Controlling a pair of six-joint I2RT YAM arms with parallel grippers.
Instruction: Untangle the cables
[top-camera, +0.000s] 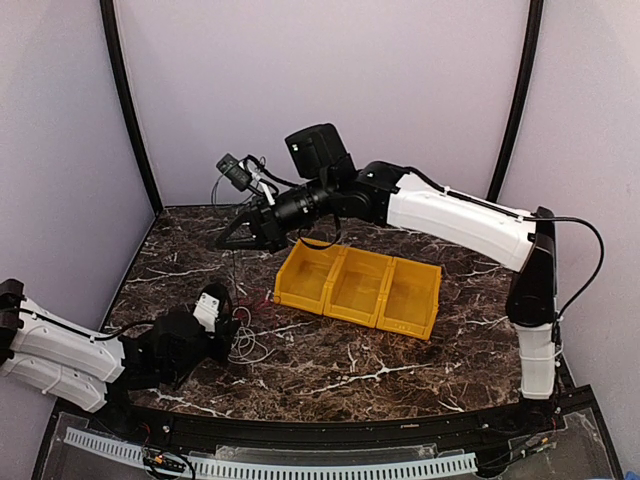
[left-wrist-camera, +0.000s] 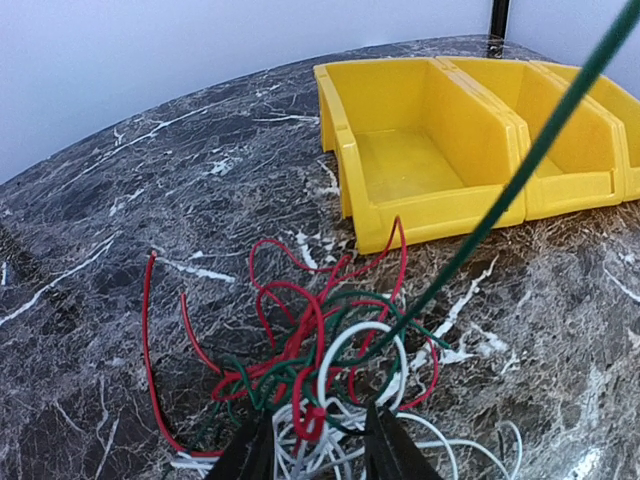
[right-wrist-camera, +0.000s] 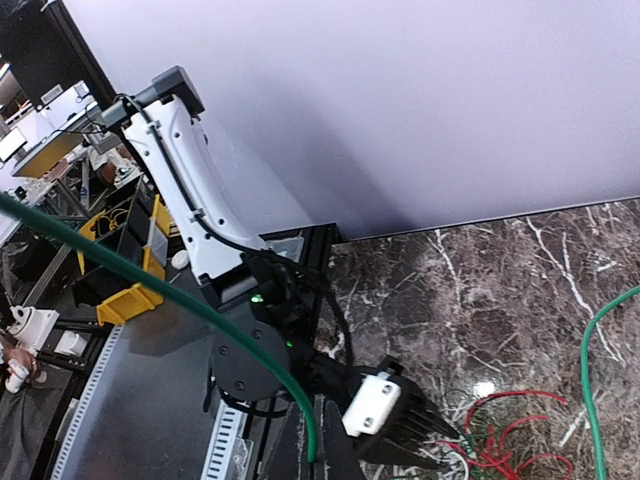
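Observation:
A tangle of thin red (left-wrist-camera: 318, 318), white (left-wrist-camera: 331, 366) and dark green (left-wrist-camera: 480, 228) cables lies on the marble table (top-camera: 400, 365), left of centre (top-camera: 245, 345). My left gripper (left-wrist-camera: 320, 455) sits low over the tangle's near edge, jaws apart, with white and red loops between the fingers. My right gripper (top-camera: 224, 242) is raised above the table's back left and is shut on the green cable (right-wrist-camera: 318, 440). That cable runs taut from the tangle up to it. The tangle also shows in the right wrist view (right-wrist-camera: 500, 445).
A row of three joined yellow bins (top-camera: 360, 285) stands right of the tangle, empty in the left wrist view (left-wrist-camera: 430, 150). Purple walls enclose the back and sides. A slotted white cable duct (top-camera: 300, 465) runs along the near edge.

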